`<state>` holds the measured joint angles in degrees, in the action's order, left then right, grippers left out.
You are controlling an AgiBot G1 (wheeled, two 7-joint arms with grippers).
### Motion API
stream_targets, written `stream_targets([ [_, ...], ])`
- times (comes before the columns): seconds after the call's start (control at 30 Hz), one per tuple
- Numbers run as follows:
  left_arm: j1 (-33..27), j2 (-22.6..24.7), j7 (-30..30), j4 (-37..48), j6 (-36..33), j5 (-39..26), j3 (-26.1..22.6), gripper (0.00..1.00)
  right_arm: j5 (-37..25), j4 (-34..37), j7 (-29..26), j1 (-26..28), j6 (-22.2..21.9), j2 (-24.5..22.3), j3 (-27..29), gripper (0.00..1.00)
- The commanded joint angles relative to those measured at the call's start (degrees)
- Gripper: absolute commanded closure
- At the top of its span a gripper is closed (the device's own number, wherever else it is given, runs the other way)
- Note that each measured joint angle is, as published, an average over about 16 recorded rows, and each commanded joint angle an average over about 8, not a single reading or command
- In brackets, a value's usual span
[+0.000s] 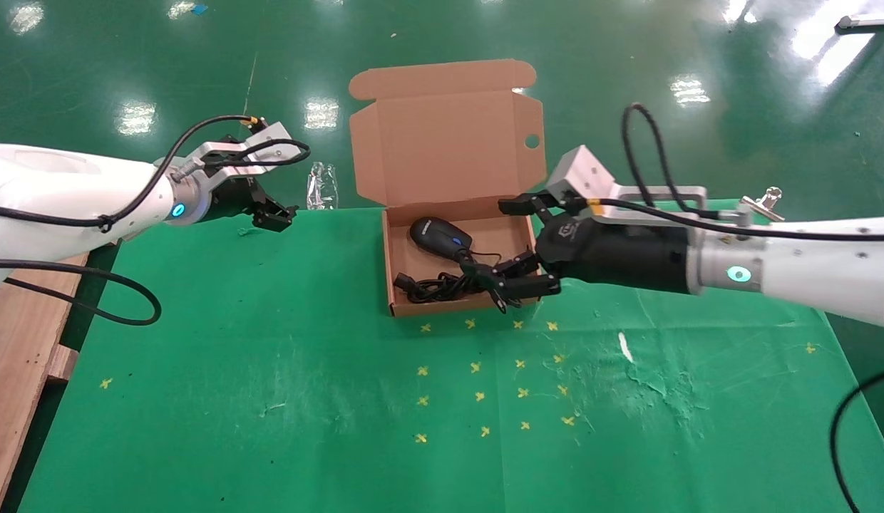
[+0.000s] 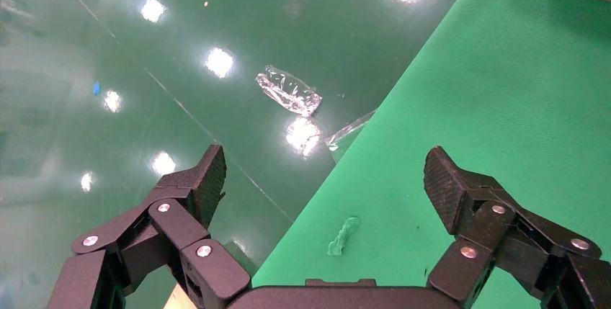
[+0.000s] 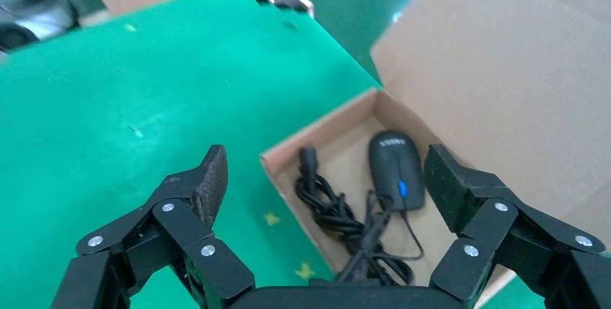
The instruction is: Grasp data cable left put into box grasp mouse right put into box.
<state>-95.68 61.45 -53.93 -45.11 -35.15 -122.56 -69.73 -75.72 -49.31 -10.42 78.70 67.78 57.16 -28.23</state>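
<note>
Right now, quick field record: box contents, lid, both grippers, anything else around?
box: on the green table cover, lid open and standing up behind it
mouse: inside the box, far half, scroll wheel lit blue
data cable: inside the box, near half, bundled
right gripper: open, empty, at the box's right edge
left gripper: open, empty, at the table's far left edge
clear plastic wrapper: on the floor beyond the table
task state: both items in the box
</note>
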Motion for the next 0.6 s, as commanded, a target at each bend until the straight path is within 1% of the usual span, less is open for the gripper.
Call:
stream_targets([
  [0.03, 0.0, 0.0, 0.0, 0.0, 0.0, 0.0, 0.0, 0.0, 1.9, -1.3, 0.0, -1.0, 1.0, -1.2, 0.7, 0.0],
  [0.37, 0.3, -0.2, 0.4, -0.2, -0.4, 0.7, 0.4, 0.0, 11.3, -8.1, -0.1, -5.7, 6.0, -7.4, 4.1, 0.0],
  [0.47, 1.2, -0.9, 1.5, -1.0, -1.8, 2.9, 1.9, 0.0, 14.1, -10.1, -0.1, -7.1, 7.4, -9.2, 5.1, 0.0],
  [0.6, 3.3, -2.6, 4.2, -2.7, -4.9, 7.8, 5.2, 0.0, 17.8, -12.8, -0.2, -9.0, 9.4, -11.6, 6.4, 0.0],
])
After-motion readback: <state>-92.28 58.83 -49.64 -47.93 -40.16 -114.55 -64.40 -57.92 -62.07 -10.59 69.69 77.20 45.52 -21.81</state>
